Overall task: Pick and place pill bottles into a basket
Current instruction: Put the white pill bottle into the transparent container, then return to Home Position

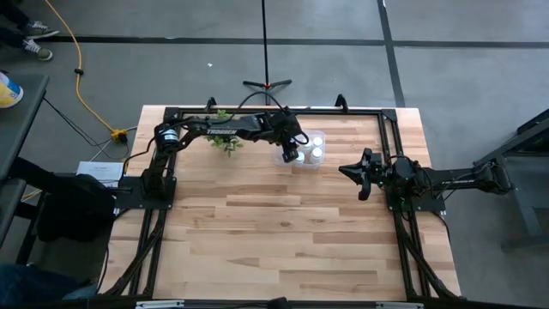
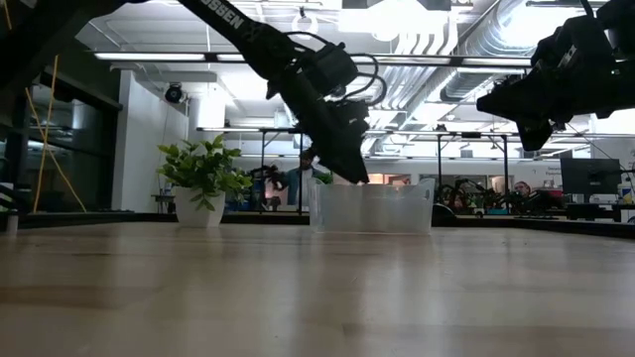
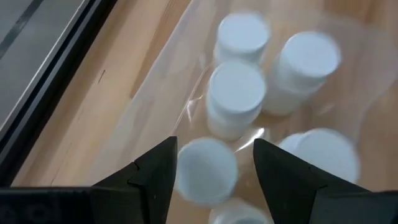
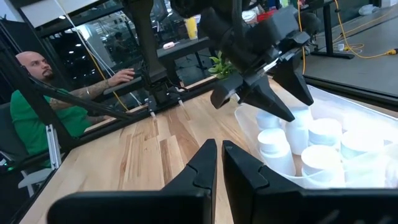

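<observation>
**Left claw over the basket, bottles inside**

From the overhead camera I see my left arm reaching across the upper middle of the table (image 1: 283,240), its claw (image 1: 290,153) hanging over the left part of the clear basket (image 1: 319,137), which sits in the upper centre of the frame just right of the small potted plant (image 1: 226,137). In the table-level picture the claw (image 2: 349,171) points down at the basket a little left of its middle, at about the height of its top edge.

Through the left wrist camera the two dark fingers (image 3: 155,171) stand spread apart, with a white bottle cap (image 3: 205,169) showing between them. I cannot tell whether the fingers touch that bottle or hang above it. Further bottles (image 3: 236,93) stand close together beyond it, all inside the basket (image 3: 161,81); I count at least five white caps there, some blurred.

My right arm waits at the right-hand side of the overhead frame, its claw (image 1: 360,176) well apart from the basket and pressed together, holding nothing. Its wrist camera shows the closed fingers (image 4: 219,163) at the bottom, the left claw (image 4: 283,102) over the bottles (image 4: 298,143), and a person in a green shirt (image 4: 31,118) seated at the far left beyond the table.
</observation>
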`<state>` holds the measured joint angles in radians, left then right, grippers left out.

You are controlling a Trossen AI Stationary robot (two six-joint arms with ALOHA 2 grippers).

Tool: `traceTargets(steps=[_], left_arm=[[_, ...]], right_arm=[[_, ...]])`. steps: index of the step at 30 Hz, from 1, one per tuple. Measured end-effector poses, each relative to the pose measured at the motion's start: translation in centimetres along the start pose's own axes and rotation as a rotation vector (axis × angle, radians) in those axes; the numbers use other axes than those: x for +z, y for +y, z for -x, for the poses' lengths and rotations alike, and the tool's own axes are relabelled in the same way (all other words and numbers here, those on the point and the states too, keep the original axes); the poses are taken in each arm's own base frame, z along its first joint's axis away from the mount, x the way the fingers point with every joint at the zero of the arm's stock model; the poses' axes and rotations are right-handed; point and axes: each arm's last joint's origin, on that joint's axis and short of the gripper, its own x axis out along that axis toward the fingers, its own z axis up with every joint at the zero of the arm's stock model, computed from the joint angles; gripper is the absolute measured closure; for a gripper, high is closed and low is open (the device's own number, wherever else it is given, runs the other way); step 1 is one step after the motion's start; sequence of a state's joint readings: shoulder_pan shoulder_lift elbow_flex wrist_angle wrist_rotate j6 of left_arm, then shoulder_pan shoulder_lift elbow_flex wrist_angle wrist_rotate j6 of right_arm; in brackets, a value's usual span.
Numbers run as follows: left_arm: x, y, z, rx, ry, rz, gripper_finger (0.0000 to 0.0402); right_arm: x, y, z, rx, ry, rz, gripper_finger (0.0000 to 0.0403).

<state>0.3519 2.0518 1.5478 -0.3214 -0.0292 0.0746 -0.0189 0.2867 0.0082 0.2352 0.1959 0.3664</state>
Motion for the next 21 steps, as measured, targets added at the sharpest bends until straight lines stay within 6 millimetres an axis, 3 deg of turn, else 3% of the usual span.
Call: traceTargets(steps=[12, 21], left_arm=[[4.8, 0.1, 3.0, -0.046, -0.11, -0.003, 0.0156], [9.5, -2.0, 6.7, -0.184, -0.305, -0.047, 0.0156]], right_arm=[[0.0, 0.0, 0.0, 0.0, -0.001, 0.0, 0.0386], [0.0, 0.0, 0.0, 0.0, -0.001, 0.0, 0.0386]])
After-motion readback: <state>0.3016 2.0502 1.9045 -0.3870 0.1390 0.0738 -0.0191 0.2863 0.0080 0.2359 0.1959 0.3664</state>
